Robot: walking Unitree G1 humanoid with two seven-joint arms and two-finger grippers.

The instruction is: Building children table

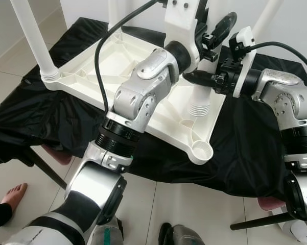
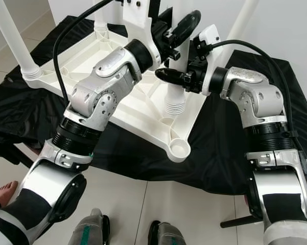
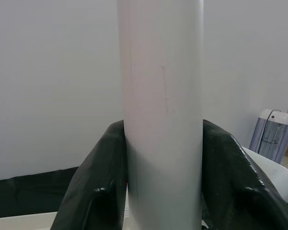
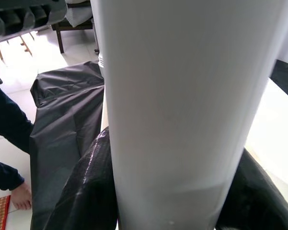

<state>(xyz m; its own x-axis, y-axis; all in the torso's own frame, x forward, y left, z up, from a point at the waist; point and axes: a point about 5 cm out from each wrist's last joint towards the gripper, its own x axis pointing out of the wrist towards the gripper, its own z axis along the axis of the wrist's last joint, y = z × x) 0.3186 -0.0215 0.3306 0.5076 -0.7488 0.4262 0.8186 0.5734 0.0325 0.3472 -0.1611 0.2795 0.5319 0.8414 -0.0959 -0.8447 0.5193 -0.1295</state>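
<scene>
A white table top (image 1: pixel 92 71) lies upside down on a black cloth. A white leg (image 1: pixel 199 104) stands upright, its threaded end low over the underside, just behind the empty corner socket (image 1: pixel 203 149). Whether that end touches the top I cannot tell. My left gripper (image 1: pixel 210 37) is shut on the leg higher up, and its black fingers (image 3: pixel 93 182) press both sides of the leg (image 3: pixel 163 120). My right gripper (image 1: pixel 198 77) is shut on the same leg (image 4: pixel 182 110) from the right, just above the thread.
Other white legs stand in the corners at the left (image 1: pixel 33 35), back (image 1: pixel 114 13) and back right (image 1: pixel 268 15). The black cloth (image 1: pixel 245 148) drapes over a low support. A person's bare foot (image 1: pixel 13 196) is on the tiled floor at the left, with a dark sleeve (image 4: pixel 5 124) nearby.
</scene>
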